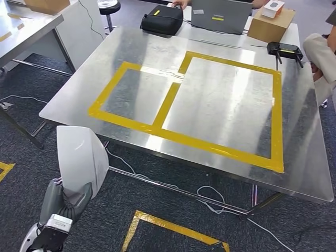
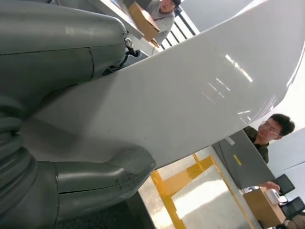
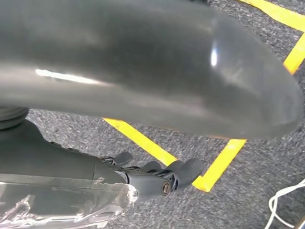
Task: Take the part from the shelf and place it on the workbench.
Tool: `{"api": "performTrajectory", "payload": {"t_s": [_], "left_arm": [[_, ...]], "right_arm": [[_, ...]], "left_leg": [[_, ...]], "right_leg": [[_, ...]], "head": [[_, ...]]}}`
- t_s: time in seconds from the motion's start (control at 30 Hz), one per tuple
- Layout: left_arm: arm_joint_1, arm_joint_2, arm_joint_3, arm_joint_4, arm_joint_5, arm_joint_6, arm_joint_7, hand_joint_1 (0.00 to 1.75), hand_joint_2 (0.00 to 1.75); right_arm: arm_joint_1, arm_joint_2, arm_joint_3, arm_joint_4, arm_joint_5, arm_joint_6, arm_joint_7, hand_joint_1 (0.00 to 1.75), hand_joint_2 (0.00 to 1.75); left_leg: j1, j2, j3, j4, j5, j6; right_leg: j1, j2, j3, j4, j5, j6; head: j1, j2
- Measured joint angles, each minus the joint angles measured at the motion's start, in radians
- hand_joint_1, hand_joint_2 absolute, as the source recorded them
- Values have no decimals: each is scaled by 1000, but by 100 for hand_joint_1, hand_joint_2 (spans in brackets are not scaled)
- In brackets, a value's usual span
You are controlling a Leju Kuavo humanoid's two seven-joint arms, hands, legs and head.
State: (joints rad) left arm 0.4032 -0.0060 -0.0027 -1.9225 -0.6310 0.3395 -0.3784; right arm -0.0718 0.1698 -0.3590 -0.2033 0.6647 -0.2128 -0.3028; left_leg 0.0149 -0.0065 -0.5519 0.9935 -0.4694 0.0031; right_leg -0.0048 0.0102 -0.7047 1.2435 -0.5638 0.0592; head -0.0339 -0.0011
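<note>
Head view: left hand point(image 1: 65, 202) clamped on white part point(image 1: 81, 157), held low, just short of bench point(image 1: 222, 94) near edge, taped boxes ahead-right; right hand point(image 3: 158, 179) fingers loosely apart, empty.

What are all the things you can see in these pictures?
White part: one, white, held low beside the table's near left corner.
Table: one, shiny metal, centre.
Yellow tape: two joined rectangles on the table.
Black bag: one, far edge.
Laptop: one, grey, far edge.
Cardboard boxes: two, brown, one far right, one on the side table at far left.
Router: one, black, right edge.
Stool: one, black, behind the table.
Cable: white, on the carpet.
Person: seated past the table.
Left robot hand: grips the white part.
Right robot hand: hangs above the carpet, fingers apart.
</note>
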Motion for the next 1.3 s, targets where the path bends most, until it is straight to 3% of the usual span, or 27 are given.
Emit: {"api": "performTrajectory", "payload": {"t_s": [0.03,0.07,0.17,0.33,0.4,0.47,0.5,0.53,0.6,0.67,0.73,0.77,0.83,0.9,0.97,1.0,1.03,1.07,1.13,1.17,1.23,1.3], "left_arm": [[0,0,0,0,0,0,0,168,175],[1,1,0,1,-3,0,2,168,175],[5,4,0,3,-10,-2,6,168,175],[10,8,-1,3,-16,-5,10,168,175],[11,11,-2,3,-20,-7,16,168,175],[16,13,-2,3,-23,-8,22,168,175],[19,14,-2,3,-25,-8,24,168,175],[20,15,-2,4,-27,-8,25,168,175],[22,16,-2,4,-29,-9,28,168,175],[26,16,-3,4,-30,-9,30,168,175],[29,17,-3,5,-31,-9,35,168,175],[29,17,-4,5,-31,-9,36,168,175],[28,18,-6,5,-32,-7,38,168,175],[29,19,-7,5,-33,-6,38,168,175],[29,20,-7,5,-33,-7,38,168,175],[29,20,-8,5,-34,-7,38,168,175],[29,21,-8,6,-34,-7,38,168,175],[29,21,-9,6,-34,-7,38,168,175],[29,21,-12,7,-34,-7,38,168,175],[28,22,-13,7,-35,-6,38,168,175],[28,22,-17,7,-37,-6,39,168,175],[29,23,-19,8,-41,-4,41,168,175]], "right_arm": [[1,0,0,0,0,0,1,0,0],[2,0,0,0,0,3,2,0,0],[6,0,0,0,1,11,5,0,0],[11,0,0,0,1,14,10,0,0],[11,1,0,0,2,16,13,0,0],[13,1,0,0,2,19,15,0,0],[16,1,0,0,2,21,15,0,0],[19,1,0,0,1,23,16,0,0],[23,2,0,1,1,28,17,0,0],[20,3,0,1,0,33,19,0,0],[19,3,0,2,-1,34,21,0,0],[21,4,0,2,-1,34,21,0,0],[26,4,0,2,0,33,21,0,0],[24,4,0,2,1,32,21,0,0],[22,4,0,2,1,31,21,0,0],[24,4,0,2,1,31,21,0,0],[27,4,0,2,2,31,21,0,0],[30,4,0,2,2,31,21,0,0],[33,4,0,2,3,30,21,0,0],[33,4,0,3,3,30,21,0,0],[31,4,0,4,4,28,22,0,0],[29,4,0,5,4,26,23,0,0]], "left_leg": [[-1,2,0,0,-1,1],[-2,5,6,0,-5,0],[-9,12,28,2,-25,-12],[-8,13,27,14,-44,-40],[-7,11,-23,107,-88,-50],[-6,11,-106,240,-131,-55],[-6,11,-136,277,-129,-56],[-6,11,-149,279,-107,-56],[-4,0,-116,179,-19,-55],[0,-31,-63,60,30,-50],[2,-44,-41,14,23,-36],[2,-36,-36,10,18,-28],[2,-22,-23,6,13,-13],[1,-10,-9,5,5,-2],[-3,0,3,5,-6,4],[-5,3,11,5,-14,5],[-6,5,21,5,-22,6],[-7,5,33,5,-30,5],[-8,6,60,5,-49,2],[-9,6,70,5,-57,-2],[-9,6,79,4,-65,-13],[-9,6,82,1,-65,-18]], "right_leg": [[0,-1,-15,28,-7,0],[0,-2,-2,0,19,-3],[4,-12,95,-189,116,-17],[4,-7,115,-218,112,-42],[1,-4,122,-223,108,-52],[0,0,128,-223,101,-56],[0,3,133,-223,97,-56],[0,7,140,-223,91,-54],[-2,21,156,-223,80,-47],[-1,40,162,-221,67,-35],[0,55,165,-224,64,-22],[-1,60,170,-226,65,-16],[0,47,169,-210,56,-6],[1,17,122,-125,21,0],[1,1,39,3,-21,3],[1,-1,6,42,-28,3],[2,-1,-8,44,-18,1],[3,-1,-5,11,10,-2],[6,-4,31,-108,96,-12],[9,-6,47,-158,121,-17],[15,-8,61,-197,145,-29],[16,-6,69,-203,154,-29]], "head": [[0,0],[0,0],[-1,0],[-3,0],[-7,0],[-7,0],[-7,0],[-7,0],[-7,0],[-7,0],[-8,0],[-7,0],[-3,0],[1,0],[4,0],[4,0],[4,0],[4,0],[5,0],[5,0],[4,0],[3,0]]}}
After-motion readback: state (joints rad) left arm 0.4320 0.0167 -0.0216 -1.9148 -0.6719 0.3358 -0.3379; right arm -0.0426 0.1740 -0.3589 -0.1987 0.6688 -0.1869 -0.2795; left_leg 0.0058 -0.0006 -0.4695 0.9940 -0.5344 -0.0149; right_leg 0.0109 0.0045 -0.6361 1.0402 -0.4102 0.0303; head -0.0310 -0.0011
